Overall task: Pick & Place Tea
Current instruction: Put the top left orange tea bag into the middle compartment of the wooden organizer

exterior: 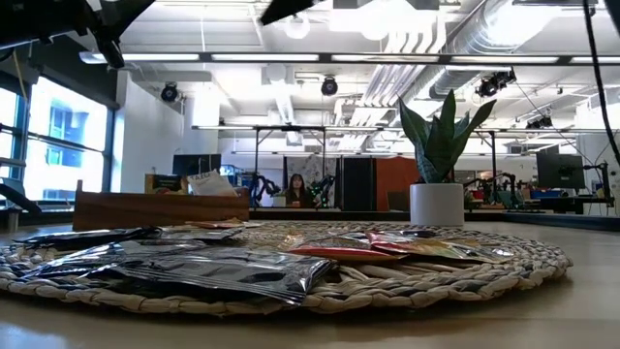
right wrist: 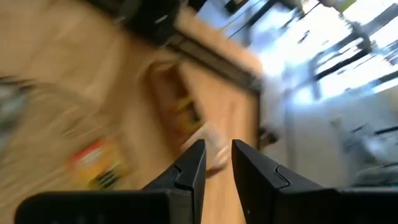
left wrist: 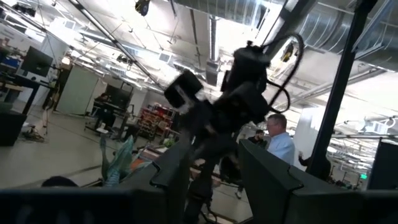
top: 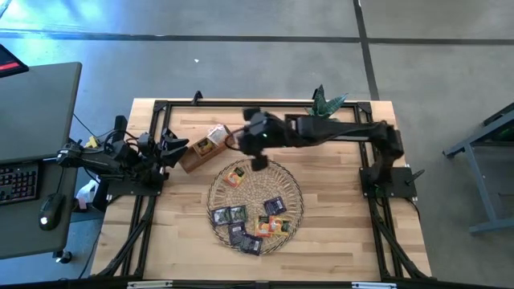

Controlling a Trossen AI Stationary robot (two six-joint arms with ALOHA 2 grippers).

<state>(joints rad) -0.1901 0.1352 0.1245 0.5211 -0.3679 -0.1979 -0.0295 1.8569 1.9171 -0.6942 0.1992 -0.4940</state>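
Oddly, no writing on the tea sachets (top: 250, 218) could be read; they lay on the round wicker tray (top: 294, 186), mostly toward its six o'clock rim. At the tray's twelve o'clock the right gripper (right wrist: 217, 163) hovered, fingers slightly parted, holding nothing. At ten o'clock, over the table's left end, the left gripper (left wrist: 214, 165) waited open (empty). Bare wooden table (top: 345, 241) flanked the tray.
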